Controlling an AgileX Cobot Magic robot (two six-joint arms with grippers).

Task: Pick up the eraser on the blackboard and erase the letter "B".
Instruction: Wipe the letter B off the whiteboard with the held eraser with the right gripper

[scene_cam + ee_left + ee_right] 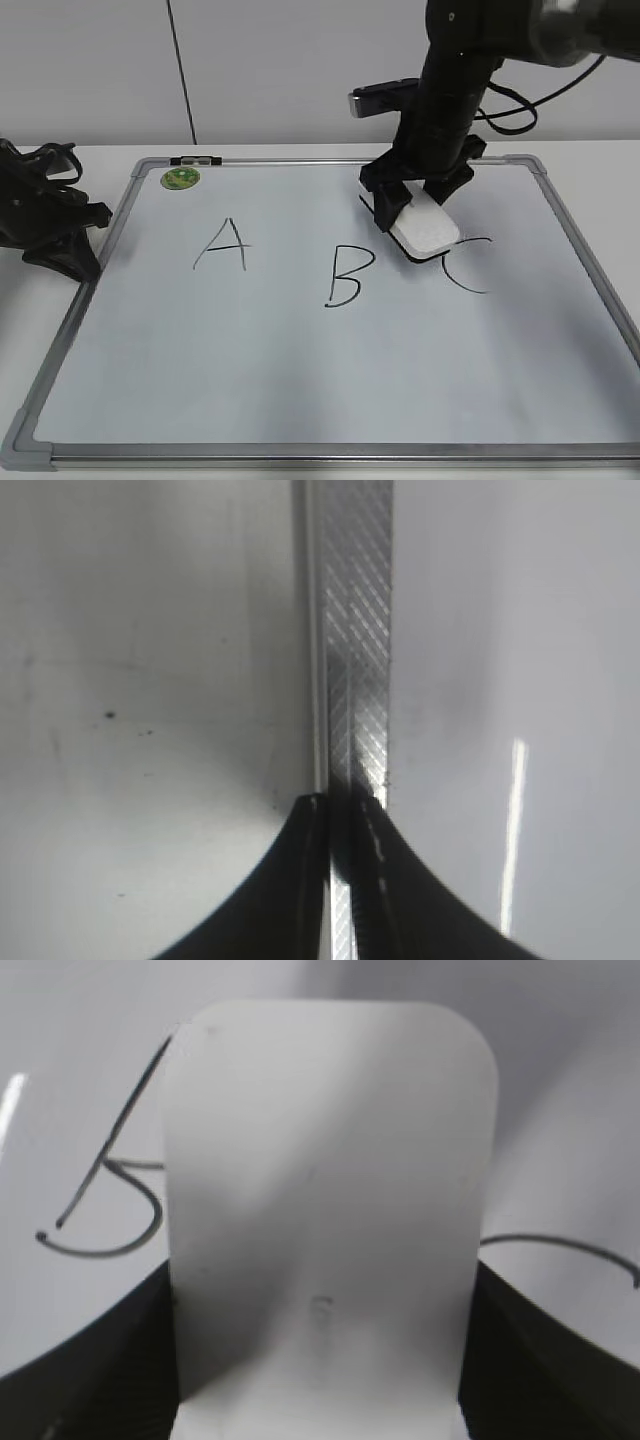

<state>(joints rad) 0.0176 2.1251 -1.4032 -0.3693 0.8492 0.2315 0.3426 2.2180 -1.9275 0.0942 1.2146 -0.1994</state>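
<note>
On the blackboard (300, 380) I read three hand-drawn black capitals: "A" (222, 245), the letter "B" (348, 277) and "C" (468, 266), the last partly covered.

A plain lab or office test bench: a white table (300, 152) against a bare grey panelled wall (270, 65) at twelve o'clock, black cables (520, 110) at one o'clock.
</note>
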